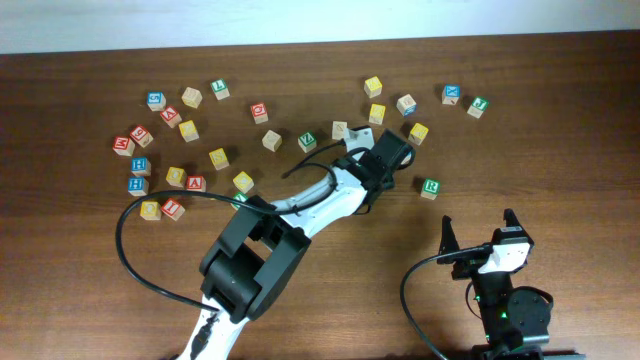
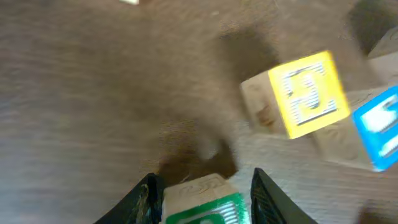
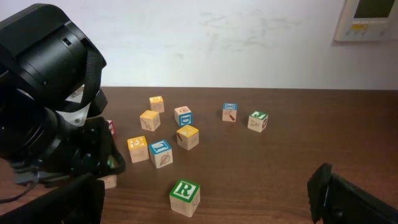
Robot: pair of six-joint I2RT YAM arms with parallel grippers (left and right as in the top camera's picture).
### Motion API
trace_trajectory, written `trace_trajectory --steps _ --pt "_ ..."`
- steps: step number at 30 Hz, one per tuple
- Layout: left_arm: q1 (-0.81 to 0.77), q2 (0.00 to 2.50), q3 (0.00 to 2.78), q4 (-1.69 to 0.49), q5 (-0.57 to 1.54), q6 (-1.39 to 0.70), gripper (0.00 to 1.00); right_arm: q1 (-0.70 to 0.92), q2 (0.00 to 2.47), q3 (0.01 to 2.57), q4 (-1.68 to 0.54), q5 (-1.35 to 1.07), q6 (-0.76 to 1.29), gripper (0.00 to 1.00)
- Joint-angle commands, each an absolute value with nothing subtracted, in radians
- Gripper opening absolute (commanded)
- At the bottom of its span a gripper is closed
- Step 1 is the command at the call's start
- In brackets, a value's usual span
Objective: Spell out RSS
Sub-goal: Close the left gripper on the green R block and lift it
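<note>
Your left gripper [image 2: 205, 182] has a finger on either side of a green-faced block [image 2: 205, 208]. You cannot tell whether it is clamped, and the block's letter is cut off. Just beyond it stands a yellow block [image 2: 306, 93], its letter blurred, with a blue block [image 2: 379, 124] just beside it. The R block [image 1: 430, 187] lies apart, to the near right of that gripper. Its green R face points up, and as a cube it has no long axis. Your right gripper [image 1: 478, 233] is spread wide and holds nothing.

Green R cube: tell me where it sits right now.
Overhead, the green R cube sits alone right of centre, between the yellow cube farther back and the open right gripper nearer the front edge.
</note>
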State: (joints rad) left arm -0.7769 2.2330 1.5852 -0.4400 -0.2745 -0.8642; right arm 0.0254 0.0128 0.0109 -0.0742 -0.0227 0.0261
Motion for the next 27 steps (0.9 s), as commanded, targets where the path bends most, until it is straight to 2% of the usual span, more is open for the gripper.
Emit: trace_trajectory --steps 1,7,8,9,10,16,20,23,25,27 --pt "-0.773 2.251 1.6 -0.5 -0.284 -0.819 0.4 0.019 0.006 0.006 -0.079 -0.014 0.03 0.98" --pt "-0.763 2.216 1.624 -0.579 -0.277 -0.713 0.41 0.019 0.006 0.006 -0.079 -0.014 0.03 0.98" --pt "-0.763 2.207 1.624 -0.586 -0.278 -0.698 0.42 0.019 0.006 0.006 -0.079 -0.014 0.03 0.98" --pt "-0.763 2.194 1.624 -0.585 -0.278 -0.686 0.51 0.019 0.005 0.006 -0.079 -0.014 0.03 0.98" --pt "-0.763 2.193 1.625 -0.582 -0.278 -0.686 0.52 0.019 0.006 0.006 -0.08 -0.014 0.03 0.98" --pt "-0.763 2.193 1.624 -0.574 -0.27 -0.686 0.51 0.019 0.006 0.006 -0.079 -0.014 0.03 0.98" --pt "-0.763 2.193 1.624 -0.569 -0.27 -0.686 0.38 0.019 0.005 0.006 -0.079 -0.014 0.03 0.98" --pt "-0.763 2.193 1.624 -0.569 -0.27 -0.686 0.35 0.019 0.006 0.006 -0.079 -0.014 0.03 0.98" --pt "-0.763 2.193 1.624 -0.569 -0.27 -0.686 0.39 0.019 0.006 0.006 -0.079 -0.014 0.03 0.98" --pt "-0.763 2.193 1.624 -0.566 -0.27 -0.686 0.49 0.019 0.005 0.006 -0.079 -0.014 0.03 0.98"
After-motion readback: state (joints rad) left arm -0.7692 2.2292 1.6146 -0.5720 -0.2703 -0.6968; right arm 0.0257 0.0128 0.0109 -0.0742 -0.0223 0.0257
